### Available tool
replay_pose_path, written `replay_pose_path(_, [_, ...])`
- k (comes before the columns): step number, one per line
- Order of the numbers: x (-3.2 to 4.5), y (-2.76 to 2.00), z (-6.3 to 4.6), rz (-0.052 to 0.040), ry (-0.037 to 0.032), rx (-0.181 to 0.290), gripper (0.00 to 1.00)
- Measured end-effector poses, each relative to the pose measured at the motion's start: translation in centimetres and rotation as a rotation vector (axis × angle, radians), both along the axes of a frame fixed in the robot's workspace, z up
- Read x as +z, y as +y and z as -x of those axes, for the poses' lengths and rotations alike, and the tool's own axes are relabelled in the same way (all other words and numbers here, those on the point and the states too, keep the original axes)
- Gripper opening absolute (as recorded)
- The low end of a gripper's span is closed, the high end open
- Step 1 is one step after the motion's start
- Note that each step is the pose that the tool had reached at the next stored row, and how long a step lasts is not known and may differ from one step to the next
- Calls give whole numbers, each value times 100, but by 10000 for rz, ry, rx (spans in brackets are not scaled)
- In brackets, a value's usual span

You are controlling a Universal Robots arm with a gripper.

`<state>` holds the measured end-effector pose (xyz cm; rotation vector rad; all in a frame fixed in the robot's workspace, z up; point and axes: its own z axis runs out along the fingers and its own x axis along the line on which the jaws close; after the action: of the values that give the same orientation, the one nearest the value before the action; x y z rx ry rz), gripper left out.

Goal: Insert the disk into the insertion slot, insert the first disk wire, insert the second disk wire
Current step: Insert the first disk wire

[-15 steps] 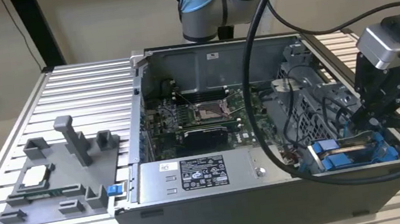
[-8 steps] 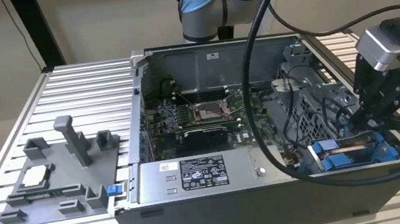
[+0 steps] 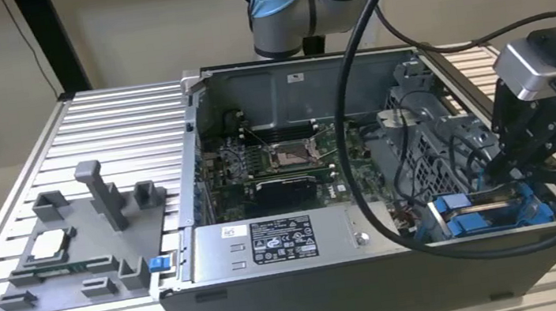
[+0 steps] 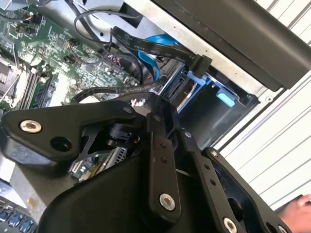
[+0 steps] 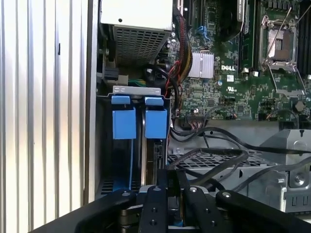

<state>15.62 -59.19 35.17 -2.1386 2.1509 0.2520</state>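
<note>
1. The tool (image 5: 170,191), its black linkages nearest the lens, hangs directly over the insertion slot (image 5: 136,90). I cannot tell how far open it is or whether it grips anything.
2. The disk (image 5: 155,158) seems seated between the blue rails (image 5: 155,124), so a wire step looks to be in hand, which calls for fine alignment.
3. At the exterior view's lower right, the case (image 3: 328,300) holds the slot and loose black wires (image 5: 218,160).

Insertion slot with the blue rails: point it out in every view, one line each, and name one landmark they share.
Exterior view: the insertion slot sits in the near corner of the case, at the exterior view's right.
First wrist view: the insertion slot lies between the case wall and the motherboard.
Second wrist view: the insertion slot lies against the case wall.
Shared landmark: the green motherboard.
</note>
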Motion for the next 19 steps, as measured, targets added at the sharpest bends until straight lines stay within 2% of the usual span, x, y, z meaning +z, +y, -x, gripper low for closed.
replay_pose_path(2, [-3,-7,-6,0,73,-39,0])
replay_pose_path(3, [-3,-12,-15,0,133,-42,0])
replay_pose_path(5, [-3,-23,-59,2,302,-44,0])
replay_pose_path(10, [-11,-42,-228,3,656,-42,0])
replay_pose_path(11, [-16,-45,-243,5,701,-41,0])
replay_pose_path(12, [-24,-46,-249,4,717,-36,0])
replay_pose_path(16, [-82,-47,-249,17,718,-17,0])
replay_pose_path(19, [-99,-44,-250,39,711,41,0])
